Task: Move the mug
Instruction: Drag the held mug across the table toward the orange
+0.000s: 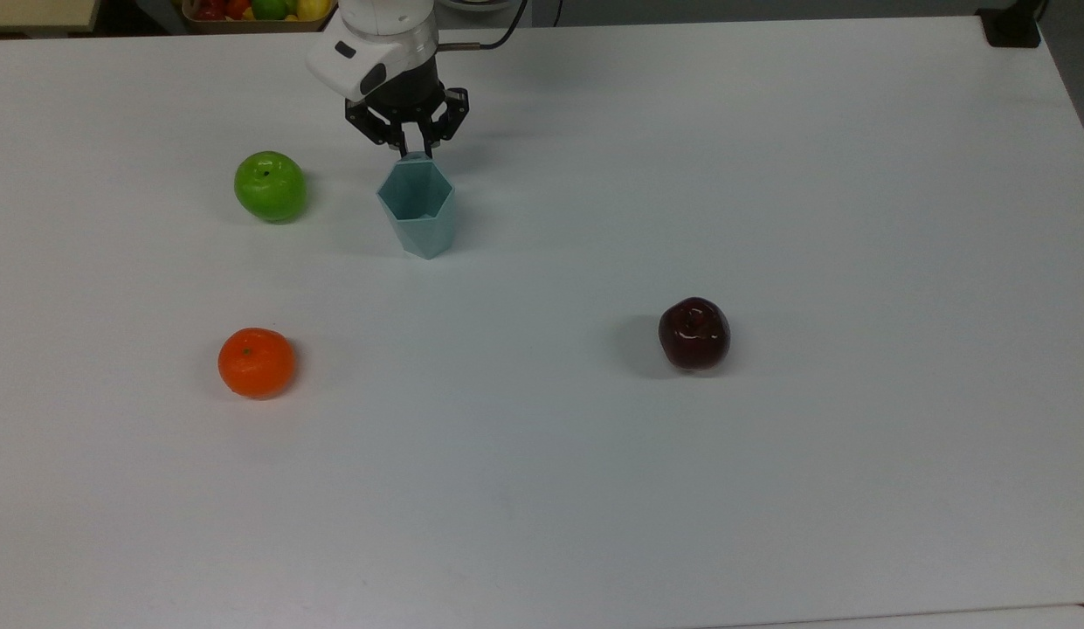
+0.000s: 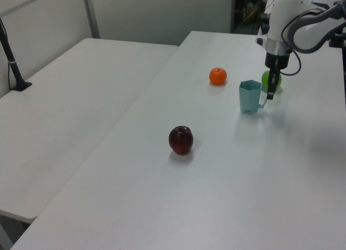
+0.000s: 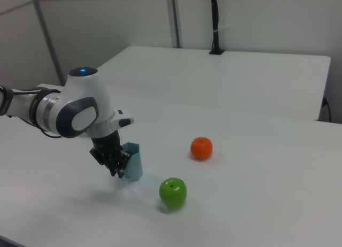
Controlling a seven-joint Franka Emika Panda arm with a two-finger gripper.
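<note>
The pale blue-green faceted mug (image 1: 417, 208) with its hexagonal rim sits upright on the white bench (image 1: 769, 218), its open mouth visible in the top view. Taking the mug as the landmark: the black two-finger claw (image 1: 413, 147) of the white robot arm (image 2: 286, 22) is pinched narrow on the mug's small handle at the mug's far edge in the top view, and on its right in the left view (image 2: 272, 91). A shiny green apple (image 1: 270, 185) rests near the mug, to the top view's left. An orange tangerine (image 1: 256, 362) lies farther off, below and left in the top view. A dark red apple (image 1: 694, 333) sits well apart, to the top view's lower right.
</note>
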